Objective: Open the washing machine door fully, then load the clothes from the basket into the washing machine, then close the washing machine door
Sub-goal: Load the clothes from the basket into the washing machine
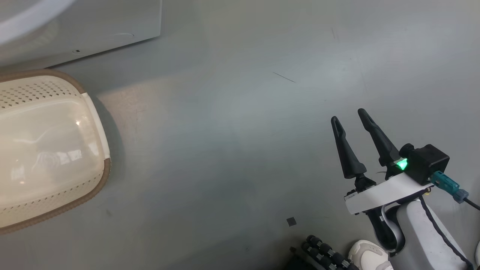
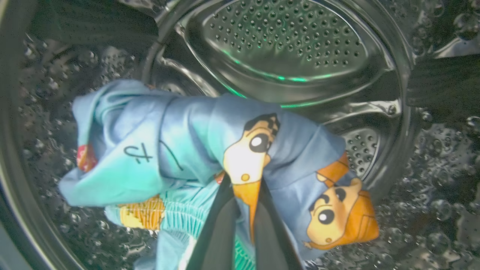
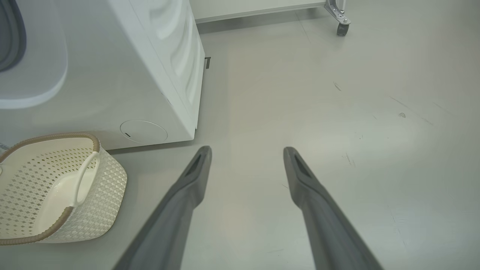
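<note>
My left gripper [image 2: 243, 183] is inside the washing machine's shiny perforated steel drum [image 2: 285, 41], shut on the clothes [image 2: 180, 150]. They are a bunched light-blue bundle printed with orange cartoon figures, hanging over the drum's lower part. The white washing machine [image 1: 93, 22] stands at the head view's top left, also in the right wrist view [image 3: 112, 75]. The cream basket [image 1: 37, 90] with a brown rim sits on the floor before it, its inside bare [image 3: 101, 195]. My right gripper [image 1: 348, 116] hangs open over bare floor [image 3: 247, 150]. The washing machine door is out of view.
Grey floor stretches to the right of the machine and the basket. A caster wheel [image 3: 340, 28] of a white unit stands far behind. A small dark square [image 1: 291, 221] lies on the floor, and a black ribbed part [image 1: 326, 251] sits at the bottom edge.
</note>
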Controlling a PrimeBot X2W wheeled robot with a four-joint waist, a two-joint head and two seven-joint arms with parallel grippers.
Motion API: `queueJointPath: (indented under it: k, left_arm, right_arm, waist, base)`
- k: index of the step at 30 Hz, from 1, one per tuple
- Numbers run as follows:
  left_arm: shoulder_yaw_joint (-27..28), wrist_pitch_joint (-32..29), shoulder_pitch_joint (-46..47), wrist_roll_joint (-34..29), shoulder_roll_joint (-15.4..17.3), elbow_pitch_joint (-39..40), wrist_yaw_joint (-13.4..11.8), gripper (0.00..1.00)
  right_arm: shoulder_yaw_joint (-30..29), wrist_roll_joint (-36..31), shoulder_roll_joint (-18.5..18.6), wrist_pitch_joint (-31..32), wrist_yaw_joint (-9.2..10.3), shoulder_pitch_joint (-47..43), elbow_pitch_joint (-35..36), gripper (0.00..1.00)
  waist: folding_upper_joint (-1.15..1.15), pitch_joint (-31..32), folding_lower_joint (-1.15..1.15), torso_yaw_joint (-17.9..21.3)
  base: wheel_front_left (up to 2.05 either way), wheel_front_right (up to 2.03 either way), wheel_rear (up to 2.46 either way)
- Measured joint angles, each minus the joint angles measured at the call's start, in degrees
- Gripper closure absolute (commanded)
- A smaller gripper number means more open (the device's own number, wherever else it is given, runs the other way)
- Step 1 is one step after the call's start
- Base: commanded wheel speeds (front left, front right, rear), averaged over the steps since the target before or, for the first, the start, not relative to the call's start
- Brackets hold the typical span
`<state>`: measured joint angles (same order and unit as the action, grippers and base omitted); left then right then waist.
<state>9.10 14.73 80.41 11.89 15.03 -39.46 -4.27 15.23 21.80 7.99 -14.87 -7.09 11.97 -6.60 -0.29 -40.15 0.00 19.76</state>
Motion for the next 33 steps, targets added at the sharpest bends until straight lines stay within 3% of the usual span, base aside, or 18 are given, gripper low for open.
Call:
queueJointPath:
  k: [5, 22, 33]
  left_arm:
    - [0.55, 0.0, -0.04, -1.49, 2.1, 0.42, -0.44, 1.0]
    - [-0.35, 0.0, 0.02, -3.68, 2.45, -0.7, -0.38, 1.0]
    - [-0.73, 0.01, -0.01, -5.09, 4.16, -7.2, -0.4, 1.0]
  right_arm:
    - [1.59, 0.1, -0.4, 0.0, 0.0, 0.04, 0.01, 0.0]
    - [0.43, 0.59, -0.57, 0.0, 0.0, -0.05, 0.35, 0.0]
    - [0.37, 0.59, -0.55, 0.0, 0.0, -0.05, 0.27, 0.0]
  waist:
    - [0.0, -0.37, 0.0, 1.27]
    - [0.0, -3.39, 0.0, 3.18]
    - [0.0, -3.36, 0.0, 3.25]
  base:
    - [0.0, 0.0, 0.0]
    - [0.0, 0.0, 0.0]
    - [0.0, 0.0, 0.0]
